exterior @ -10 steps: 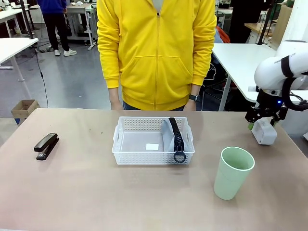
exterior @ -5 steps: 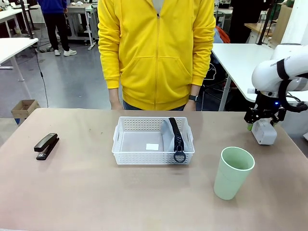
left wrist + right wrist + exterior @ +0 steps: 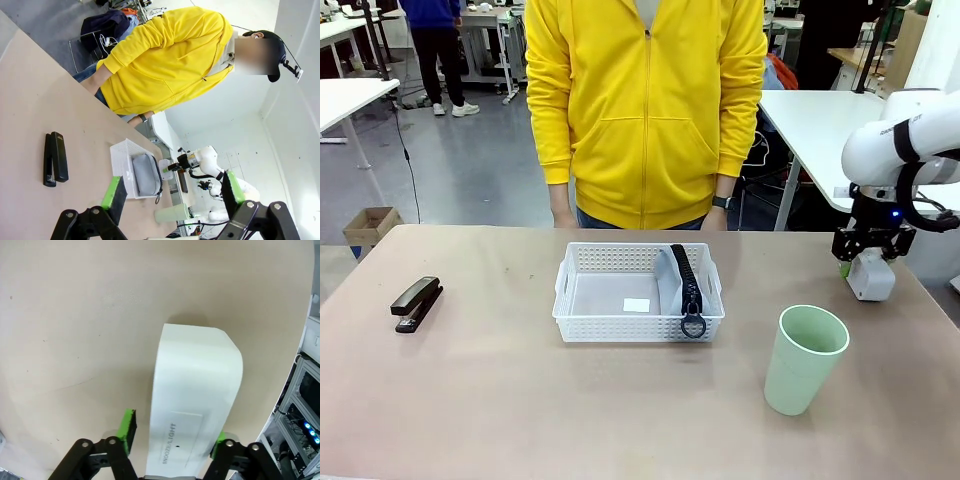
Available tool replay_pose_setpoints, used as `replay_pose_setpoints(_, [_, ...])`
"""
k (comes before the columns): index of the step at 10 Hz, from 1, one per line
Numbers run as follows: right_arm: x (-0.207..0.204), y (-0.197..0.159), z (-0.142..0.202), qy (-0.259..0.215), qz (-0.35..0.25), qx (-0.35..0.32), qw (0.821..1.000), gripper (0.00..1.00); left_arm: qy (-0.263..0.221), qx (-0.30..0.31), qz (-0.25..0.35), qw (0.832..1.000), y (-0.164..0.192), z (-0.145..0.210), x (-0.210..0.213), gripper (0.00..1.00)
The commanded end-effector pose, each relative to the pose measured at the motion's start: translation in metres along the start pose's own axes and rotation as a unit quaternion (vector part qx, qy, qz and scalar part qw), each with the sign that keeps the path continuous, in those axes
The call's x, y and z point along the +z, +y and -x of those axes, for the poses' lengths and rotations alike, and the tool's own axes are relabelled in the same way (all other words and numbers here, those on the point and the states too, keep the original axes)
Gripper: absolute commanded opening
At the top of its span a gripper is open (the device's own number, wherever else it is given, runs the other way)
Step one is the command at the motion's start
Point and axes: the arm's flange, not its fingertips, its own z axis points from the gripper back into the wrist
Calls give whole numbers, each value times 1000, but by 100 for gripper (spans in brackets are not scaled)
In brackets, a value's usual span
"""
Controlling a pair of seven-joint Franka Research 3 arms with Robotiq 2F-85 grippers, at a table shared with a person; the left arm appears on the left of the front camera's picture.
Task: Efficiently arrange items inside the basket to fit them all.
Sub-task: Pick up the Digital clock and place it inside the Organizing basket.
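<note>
Right pincer [image 3: 867, 262] is closing around the small white box [image 3: 870, 276] at the far right of the counter [image 3: 520, 400]; in its own wrist view the right pincer [image 3: 172, 436] has a green pad [image 3: 128, 430] beside each long side of the box [image 3: 197, 390], whose printed face points at the camera. The box's far end sits at the counter surface with a shadow just beyond it. Left pincer [image 3: 172, 192] is spread wide with nothing between its fingers [image 3: 114, 192], raised above the counter's left end. The white basket [image 3: 620, 328] stands mid-counter in front of a person in a yellow hoodie [image 3: 645, 110], with the grey pouch [image 3: 672, 275] on edge against its right wall and the zipper's ring pull hanging over the front rim. The black stapler [image 3: 416, 303] lies well apart on the left, and the pale green cup [image 3: 804, 358] stands upright between the basket and the box, nearer the front. Compared with a second ago, the right pincer has begun closing from wide open around the box and the arm has shifted slightly; the basket, pouch, stapler and cup lie as they did.
</note>
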Motion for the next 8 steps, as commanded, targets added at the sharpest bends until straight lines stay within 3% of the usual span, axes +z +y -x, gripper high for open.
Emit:
replay_pose_setpoints(1, [4, 0, -6, 8, 26, -22, 999, 35, -6, -10, 11, 1000, -1, -1, 0, 100])
replay_pose_setpoints(2, [3, 1, -6, 6, 28, -22, 999, 0, -6, -10, 11, 1000, -1, -1, 0, 100])
replay_pose_setpoints(6, [6, -1, -4, 6, 27, -22, 999, 0, -6, -10, 11, 1000, -1, -1, 0, 100])
replay_pose_setpoints(8, [38, -8, 16, -39, -11, 5, 999, 0, -6, -10, 11, 1000, -1, -1, 0, 100])
